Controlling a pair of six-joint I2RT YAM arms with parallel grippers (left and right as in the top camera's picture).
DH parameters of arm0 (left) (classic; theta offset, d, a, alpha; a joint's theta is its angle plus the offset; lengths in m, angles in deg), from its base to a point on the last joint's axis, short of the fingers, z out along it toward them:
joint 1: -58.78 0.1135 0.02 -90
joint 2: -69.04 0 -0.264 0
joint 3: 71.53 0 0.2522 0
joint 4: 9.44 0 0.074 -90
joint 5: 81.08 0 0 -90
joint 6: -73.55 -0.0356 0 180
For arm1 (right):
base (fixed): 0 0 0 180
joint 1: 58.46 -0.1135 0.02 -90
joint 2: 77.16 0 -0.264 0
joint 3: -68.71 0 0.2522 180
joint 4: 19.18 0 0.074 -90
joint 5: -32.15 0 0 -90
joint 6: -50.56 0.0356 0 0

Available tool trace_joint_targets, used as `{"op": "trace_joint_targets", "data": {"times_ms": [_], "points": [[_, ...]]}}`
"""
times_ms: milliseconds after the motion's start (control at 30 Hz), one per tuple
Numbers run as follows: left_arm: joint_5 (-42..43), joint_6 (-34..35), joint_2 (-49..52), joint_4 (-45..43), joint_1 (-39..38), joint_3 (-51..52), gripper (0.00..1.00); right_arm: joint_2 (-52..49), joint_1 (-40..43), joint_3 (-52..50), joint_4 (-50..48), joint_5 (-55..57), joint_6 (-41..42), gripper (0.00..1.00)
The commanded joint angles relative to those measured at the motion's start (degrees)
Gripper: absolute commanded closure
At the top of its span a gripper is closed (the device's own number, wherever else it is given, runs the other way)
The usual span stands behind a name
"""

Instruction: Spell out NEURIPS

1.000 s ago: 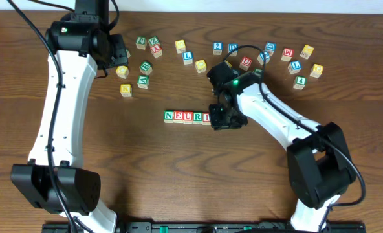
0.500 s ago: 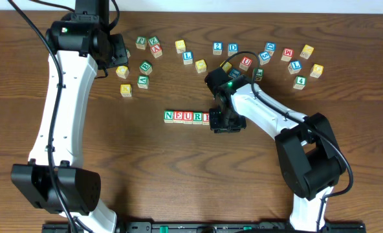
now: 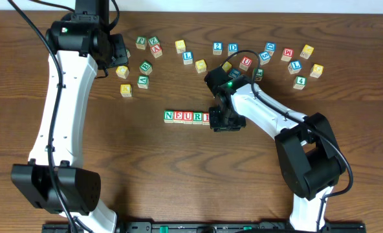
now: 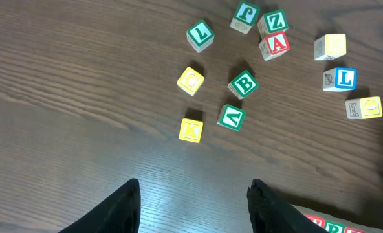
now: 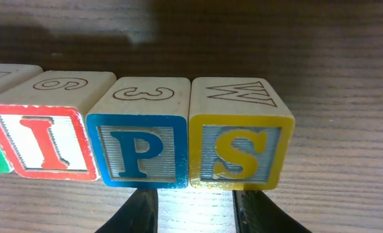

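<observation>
The NEURIPS row lies mid-table, its long axis left to right and its letters upright as seen from the arms' bases. The P cube and S cube close its right end, touching. Bare wood lies before it; the loose cubes are well behind. The right gripper is at P and S, jaws apart and empty. The left gripper hovers high up, away from the row.

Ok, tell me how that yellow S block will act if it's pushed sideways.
The S block looks like rigid wood, so it likely won't flex. As a flat-sided cube it should slide, not roll. It touches the P block, so a push toward it probably shifts both.
</observation>
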Motion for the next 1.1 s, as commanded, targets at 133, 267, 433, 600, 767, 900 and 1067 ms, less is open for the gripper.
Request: {"op": "trace_joint_targets", "data": {"times_ms": [133, 267, 433, 600, 767, 900, 1067], "points": [[-0.72, 0.35, -0.02, -0.07, 0.07, 0.55, 0.47, -0.5, -0.26, -0.2, -0.15, 1.07, 0.59, 0.67], [-0.72, 0.35, -0.02, -0.07, 0.07, 0.55, 0.47, -0.5, -0.22, -0.2, -0.37, 1.11, 0.59, 0.67], [-0.72, 0.35, -0.02, -0.04, 0.07, 0.55, 0.47, -0.5, -0.22, -0.2, -0.55, 1.09, 0.61, 0.67], [-0.72, 0.35, -0.02, -0.04, 0.07, 0.55, 0.48, -0.5, -0.22, -0.2, -0.5, 1.09, 0.5, 0.67], [-0.72, 0.35, -0.02, 0.0, 0.07, 0.55, 0.47, -0.35, -0.22, -0.09, 0.28, 0.15, 0.15, 0.68], [-0.72, 0.35, -0.02, 0.0, 0.07, 0.55, 0.48, 0.74, -0.22, -0.04, 1.25, -1.4, 0.15, 0.7], [-0.72, 0.35, -0.02, 0.0, 0.07, 0.55, 0.47, 3.67, -0.22, -0.02, 1.66, -1.49, -0.11, 0.7]]}}
